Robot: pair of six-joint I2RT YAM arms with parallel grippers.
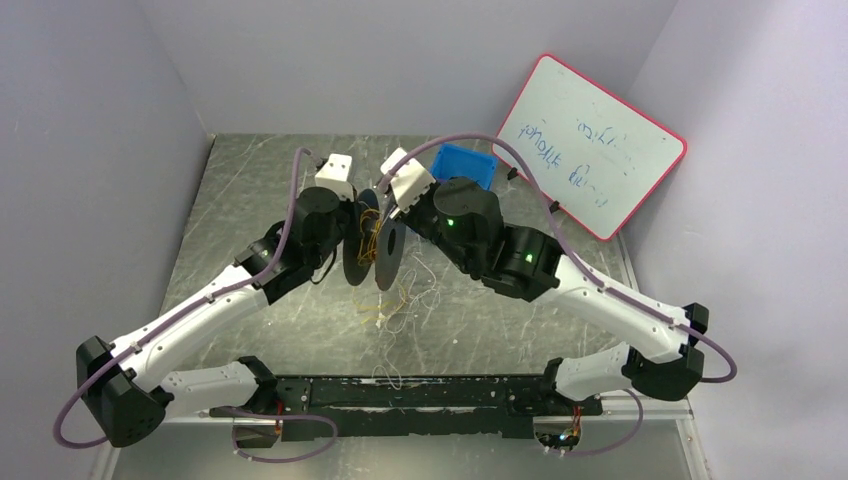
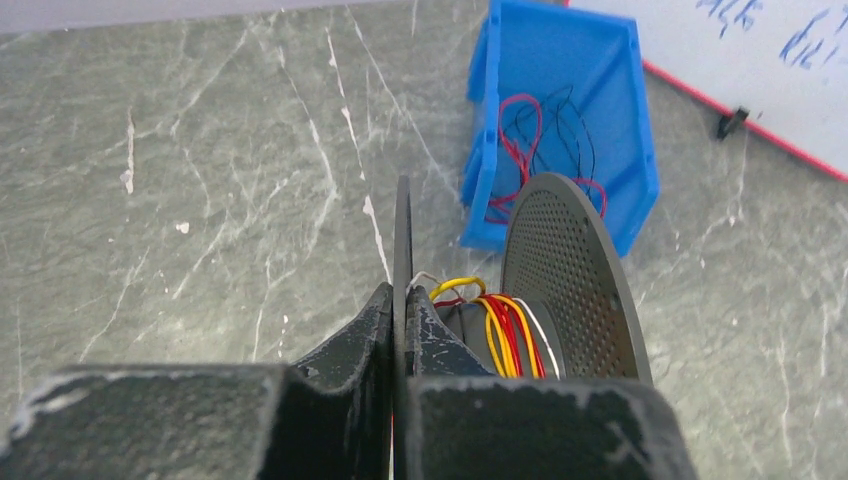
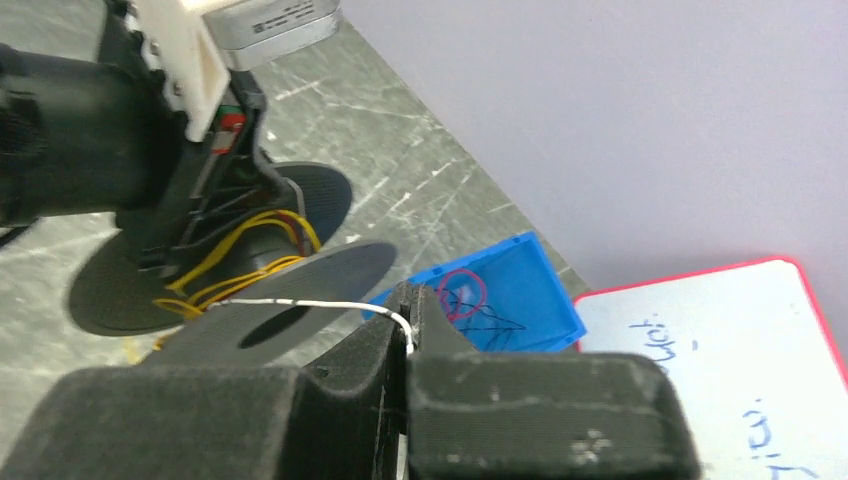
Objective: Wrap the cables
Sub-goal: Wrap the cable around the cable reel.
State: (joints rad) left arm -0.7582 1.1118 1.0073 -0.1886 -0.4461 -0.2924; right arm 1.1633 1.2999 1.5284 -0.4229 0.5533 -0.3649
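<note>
Several thin red, yellow and white cables (image 2: 505, 335) coil round a black spool (image 2: 572, 260) above the table's (image 2: 200, 150) middle, left pincer (image 2: 402, 305) clenched on its flange, right pincer (image 3: 410, 310) nipping one white strand (image 3: 300, 303).

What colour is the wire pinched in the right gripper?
White. The wire held by the right gripper shows best in the right wrist view.

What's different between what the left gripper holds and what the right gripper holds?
The left gripper clamps the black flange of the spool, edge-on between its fingers; the right gripper pinches a white wire. The flange is broad; the wire is hair-fine, trailing toward the spool. Both grippers are shut.
</note>
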